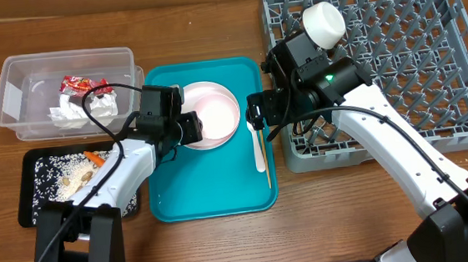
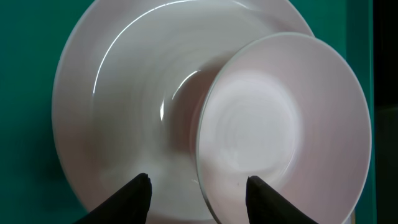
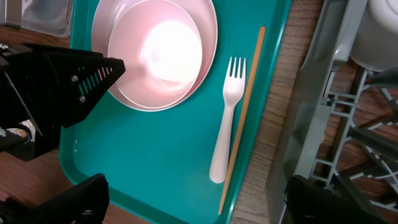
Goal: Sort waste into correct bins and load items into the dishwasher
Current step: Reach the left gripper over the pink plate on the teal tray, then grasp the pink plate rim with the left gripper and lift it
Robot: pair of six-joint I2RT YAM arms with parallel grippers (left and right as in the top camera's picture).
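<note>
Your left arm angles forward and to the right, and the left gripper points down with its jaws partly apart. Your right arm reaches forward and left, the right gripper spread wide and facing down.

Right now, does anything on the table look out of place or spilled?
Only the bowl stands out: it sits off-centre on the plate, crowding one side of the rim rather than resting in the middle. I see no spills or breakage.

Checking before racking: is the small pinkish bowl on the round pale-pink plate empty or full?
Empty: the small pinkish bowl shows a bare, glossy inside, no scraps.
</note>
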